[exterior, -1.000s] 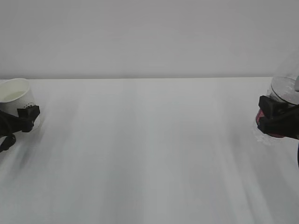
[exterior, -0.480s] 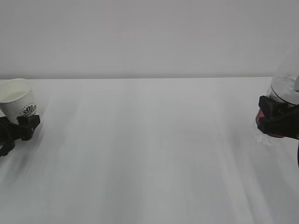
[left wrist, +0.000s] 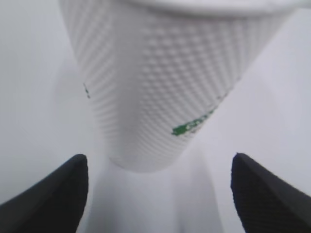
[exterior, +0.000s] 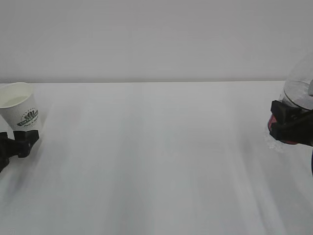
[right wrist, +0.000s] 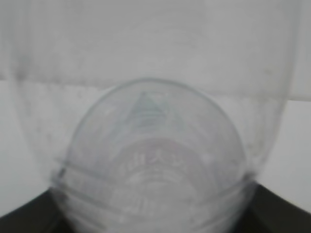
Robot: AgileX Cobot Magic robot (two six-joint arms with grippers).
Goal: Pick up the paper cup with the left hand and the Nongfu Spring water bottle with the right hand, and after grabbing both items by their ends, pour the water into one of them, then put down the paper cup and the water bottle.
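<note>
At the far left of the exterior view the paper cup (exterior: 19,112) stands on the white bench (exterior: 156,161), its mouth up and leaning a little toward the left, with the dark green logo facing the camera. Just below and in front of it sits the left hand (exterior: 17,143), a black shape at the frame's edge. Its jaws are spread wide and grip nothing. In the left wrist view the cup (left wrist: 165,82) fills the upper frame, dimpled wall narrowing to its base, and the two black fingertips (left wrist: 53,194) stand well out to either side of that base with white bench showing between each tip and the cup wall.

The middle of the bench is a plain white surface meeting a pale wall behind.

At the far right the right hand (exterior: 292,126) appears as black jaws clamped round the Nongfu Spring water bottle (exterior: 297,95). A band of red shows between the black parts, and the clear body rises above them, partly cut off by the frame edge. The right wrist view looks straight at the bottle (right wrist: 150,160) from very close: a clear ribbed wall and a rounded end with a faint reddish blur behind it, dark jaw edges pressing in at the lower corners. Whether any water is inside is hard to say through the blur.
</note>
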